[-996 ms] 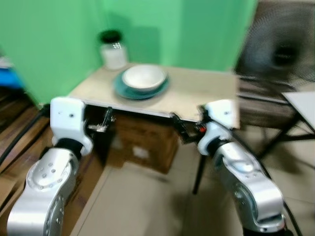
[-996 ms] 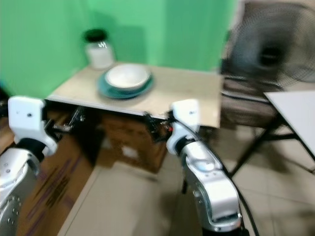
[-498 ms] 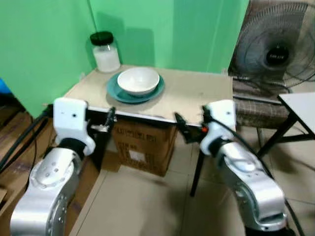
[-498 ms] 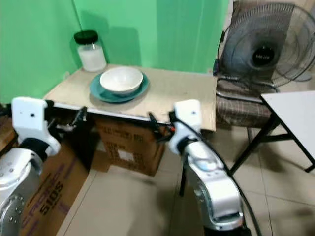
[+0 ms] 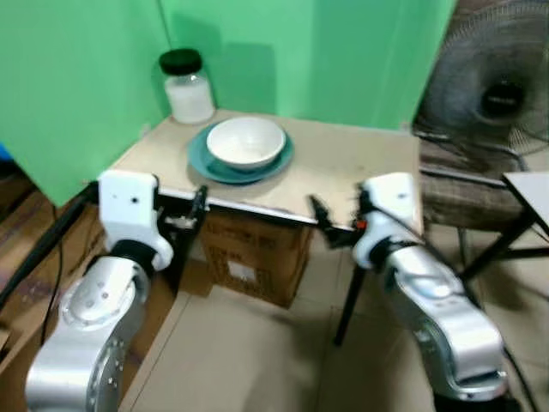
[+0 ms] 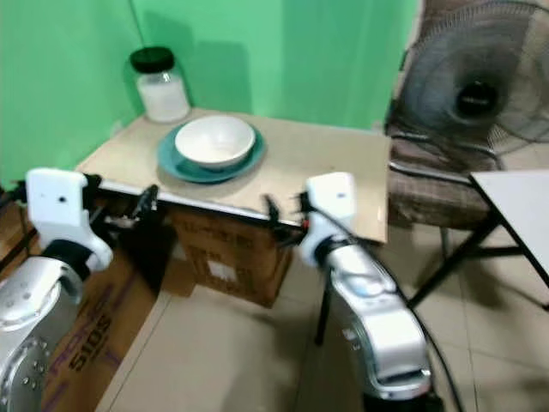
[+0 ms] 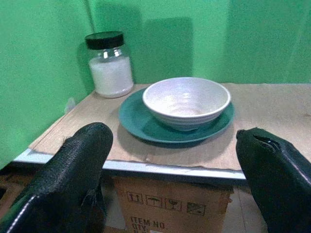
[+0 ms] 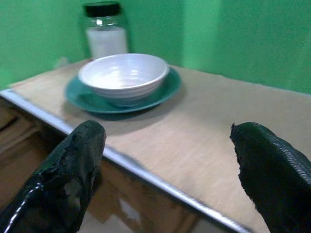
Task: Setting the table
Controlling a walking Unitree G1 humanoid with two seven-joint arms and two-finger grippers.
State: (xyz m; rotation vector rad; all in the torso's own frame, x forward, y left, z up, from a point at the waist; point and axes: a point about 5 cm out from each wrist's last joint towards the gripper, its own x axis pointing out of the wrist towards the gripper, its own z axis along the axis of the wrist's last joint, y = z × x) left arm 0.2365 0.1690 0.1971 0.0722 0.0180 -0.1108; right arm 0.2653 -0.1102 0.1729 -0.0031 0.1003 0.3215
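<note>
- A white ribbed ceramic bowl (image 5: 246,142) sits inside a round teal plate (image 5: 277,162) in the upper middle of the head view, on a small beige-topped table with a metal front edge (image 5: 343,163)
- A clear glass jar with a black lid, holding white powder (image 5: 189,87), stands just behind the plate, at the upper left against the green wall (image 5: 77,77)
- The left gripper (image 5: 199,206) hangs at the table's front edge, left of centre; in its wrist view the black fingers (image 7: 77,165) are spread wide with nothing between them
- The right gripper (image 5: 321,214) sits at the same edge, right of centre, its fingers parted and empty too
- Step in hand, as I judge it: the approach (both arms raised, short of the dishes)
- Next move calls for reaching over the edge to the bowl or plate rim; a brown cardboard box (image 5: 257,253) lies under the table, a grey fan (image 5: 497,94) at the upper right
</note>
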